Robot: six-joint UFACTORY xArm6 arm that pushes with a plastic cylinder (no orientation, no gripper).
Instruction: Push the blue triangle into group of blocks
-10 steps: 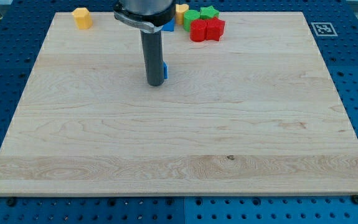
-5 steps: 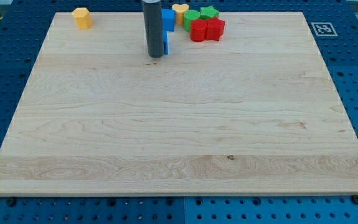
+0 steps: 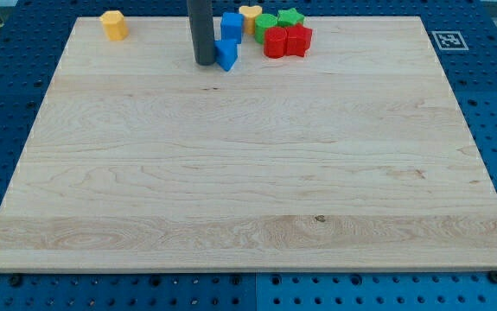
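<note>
Blue pegboard frames our pale wooden table [image 3: 248,190], and nearly all the action sits along its far edge at the view's top.

Our end effector is only a straight dark rod with no jaws, so it has no wide or narrow state and holds nothing; it can only shove. Our tip [image 3: 204,63] rests on the wood just to the view's left of the blue triangle [image 3: 226,54], touching it or very nearly so. We judge that this side was chosen because the group lies to the triangle's right and slightly above, so a push from here drives the block toward it.

The blue triangle itself sits just below a second blue block [image 3: 232,24], close to it; we cannot tell if the two touch. Beyond that block the cluster spreads to the view's right: a yellow heart [image 3: 251,13] at the table's top edge, a green block [image 3: 266,22], a green star [image 3: 290,16], and two red blocks, one [image 3: 275,41] beside the other [image 3: 298,39], packed together. The triangle stands at the group's left fringe, with a small gap before the red pair, so we judge the task nearly done; a short push to the right should close it.

Well apart, an orange block [image 3: 114,24] stands alone near the top left corner, out of our path.
</note>
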